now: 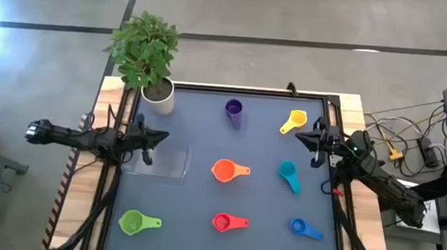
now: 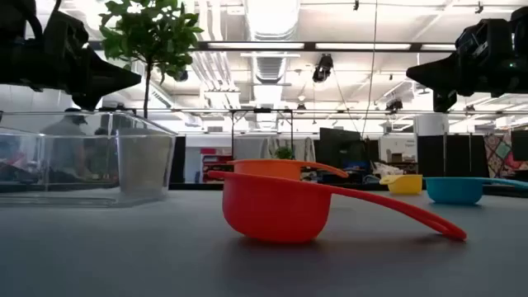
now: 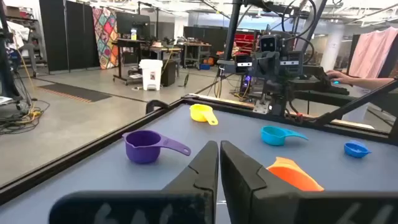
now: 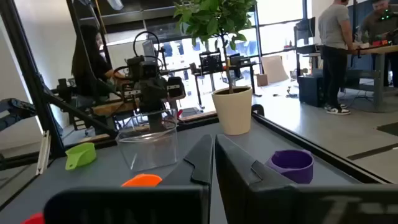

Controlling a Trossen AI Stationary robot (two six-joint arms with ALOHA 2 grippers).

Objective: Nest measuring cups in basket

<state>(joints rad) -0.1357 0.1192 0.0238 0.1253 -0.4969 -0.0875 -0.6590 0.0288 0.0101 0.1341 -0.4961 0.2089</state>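
Note:
Seven measuring cups rest on their bases on the grey mat, spread apart: purple [image 1: 233, 110], yellow [image 1: 294, 121], orange [image 1: 228, 170], teal [image 1: 288, 174], green [image 1: 136, 223], red [image 1: 226, 222] and blue [image 1: 302, 227]. The clear basket [image 1: 159, 160] stands at the mat's left side with no cup in it. My left gripper [image 1: 156, 139] hovers shut over the basket's far edge, fingers [image 3: 208, 168] pointing right. My right gripper [image 1: 312, 140] hangs shut between the yellow and teal cups, pointing left, touching nothing.
A white pot with a green plant [image 1: 158, 92] stands at the mat's far left corner, just beyond the basket. A raised black frame [image 1: 337, 118] borders the mat. Cables [image 1: 402, 143] lie off the table's right. People [image 4: 336, 25] stand in the room beyond.

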